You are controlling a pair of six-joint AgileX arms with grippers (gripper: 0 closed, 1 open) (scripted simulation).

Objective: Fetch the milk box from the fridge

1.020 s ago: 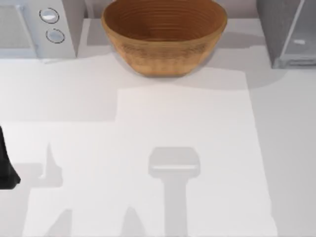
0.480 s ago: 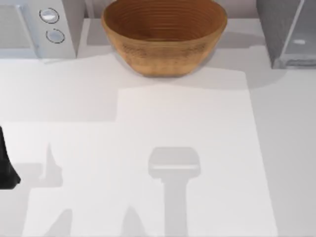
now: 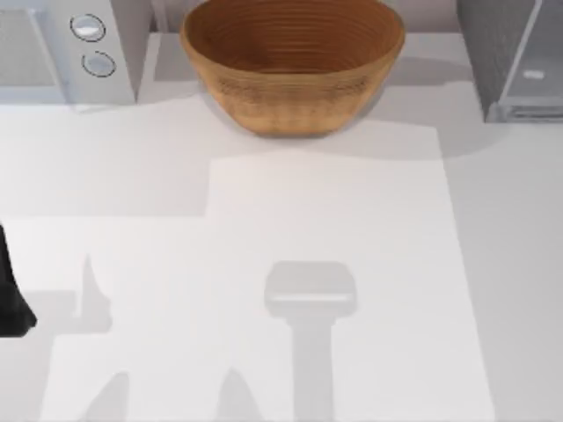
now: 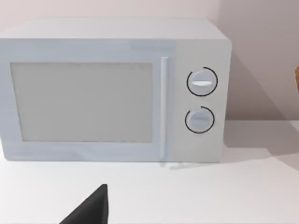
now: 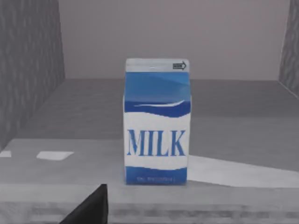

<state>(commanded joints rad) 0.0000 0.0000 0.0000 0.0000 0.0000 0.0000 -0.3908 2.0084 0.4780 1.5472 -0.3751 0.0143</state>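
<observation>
At the table's (image 3: 264, 264) far left stands a white microwave (image 3: 62, 48) with two round knobs, its door shut; the left wrist view faces it (image 4: 112, 88) head on, with a dark finger (image 4: 91, 210) of the left gripper low in the frame, and whether that claw is apart or together cannot be told. A dark part of the left arm (image 3: 10, 294) sits at the table's left edge. In the middle at the back is a brown bowl (image 3: 292, 61), nothing in it. At the far right stands the grey fridge (image 3: 515, 57). The right wrist view looks into its grey interior (image 5: 32, 70), where the milk box (image 5: 157, 121) stands upright on the floor, apart from the walls, "MILK" facing the camera. A dark finger (image 5: 91, 210) of the right gripper is at the frame's lower edge, short of the box; its claw state cannot be told.
</observation>
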